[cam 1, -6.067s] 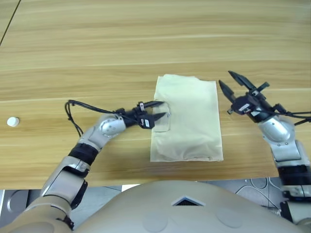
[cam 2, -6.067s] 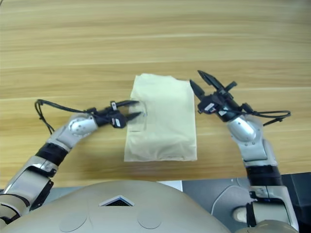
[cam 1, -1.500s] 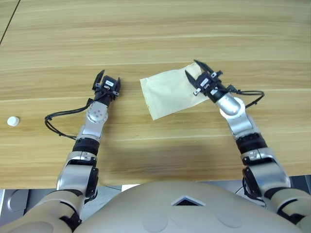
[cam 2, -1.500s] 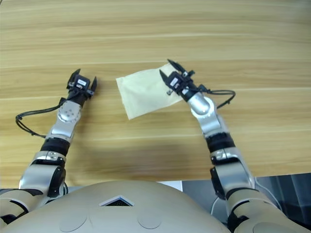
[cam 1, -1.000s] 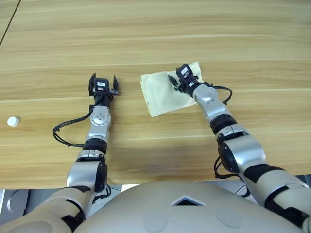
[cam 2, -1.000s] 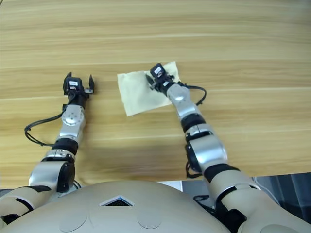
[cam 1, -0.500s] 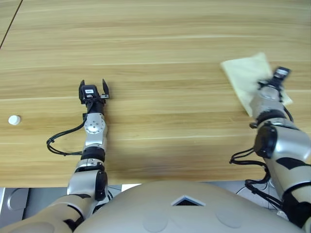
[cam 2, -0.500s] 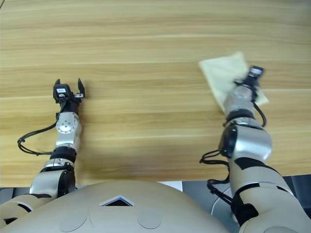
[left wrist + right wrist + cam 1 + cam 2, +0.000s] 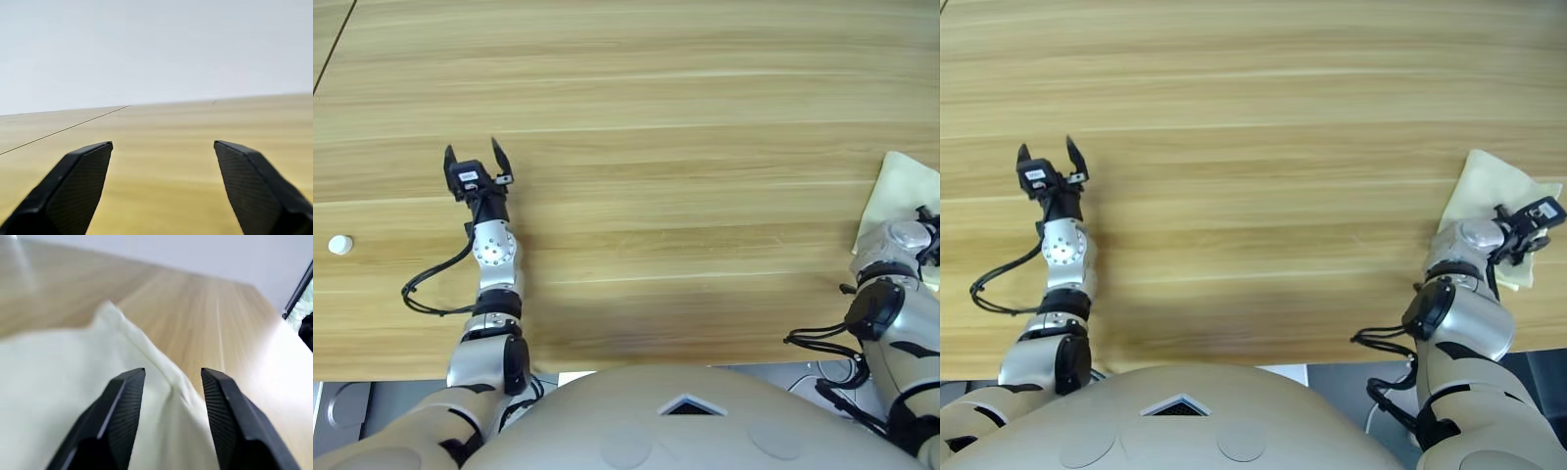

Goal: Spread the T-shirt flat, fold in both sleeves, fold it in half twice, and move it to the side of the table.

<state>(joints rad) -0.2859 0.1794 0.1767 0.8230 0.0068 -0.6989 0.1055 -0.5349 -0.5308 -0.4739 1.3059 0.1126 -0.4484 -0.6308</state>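
Two arms lie over the near edge of the wooden table [image 9: 656,98], one on each side and well apart. A black cable [image 9: 429,294] loops on the wood beside the left forearm, close to the near edge. A little farther and off to the left, a small white round piece [image 9: 339,245] sits by itself on the table, apart from the arm and from everything else.

Beyond the cable, the left gripper [image 9: 472,147] points away from the robot over bare wood on the left half of the table. Its two black fingers [image 9: 73,196] are spread wide and hold nothing. Its wrist view looks between them along the tabletop to a pale wall [image 9: 156,44].

On the right side lies the T-shirt [image 9: 1489,181], a small pale yellow folded bundle at the right edge of the table, well away from the left gripper. The right wrist rests over its near part and hides that part from the head views, so the near edge of the cloth cannot be judged. The right gripper [image 9: 172,377] sits low over the shirt with its fingers [image 9: 117,421] parted. A raised ridge of the cloth runs through the gap, not pinched. Past the shirt, the wood runs on to the far side.
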